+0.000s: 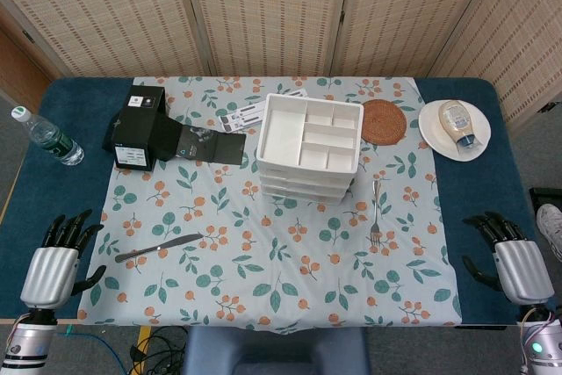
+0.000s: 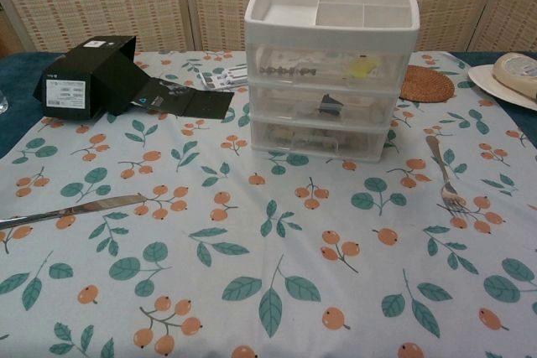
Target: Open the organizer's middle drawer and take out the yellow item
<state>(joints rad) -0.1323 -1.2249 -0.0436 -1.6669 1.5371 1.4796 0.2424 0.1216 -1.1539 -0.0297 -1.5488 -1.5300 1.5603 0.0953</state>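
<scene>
The white organizer (image 1: 310, 147) stands at the back middle of the table, with a divided tray on top and three translucent drawers, all pushed in. In the chest view the organizer (image 2: 331, 64) shows a small yellow item (image 2: 362, 67) behind the top drawer's front. A dark clip-like thing (image 2: 329, 105) lies in the middle drawer (image 2: 323, 106). My left hand (image 1: 57, 261) rests at the near left table edge, fingers spread, holding nothing. My right hand (image 1: 514, 256) rests at the near right edge in the same way. Neither hand shows in the chest view.
A black box (image 1: 140, 129) with its flap open lies left of the organizer. A knife (image 1: 158, 247) lies near left and a fork (image 1: 376, 212) near right. A water bottle (image 1: 46, 136) stands far left. A woven coaster (image 1: 384, 120) and a plate (image 1: 439, 133) holding a sauce bottle (image 1: 460, 123) are back right.
</scene>
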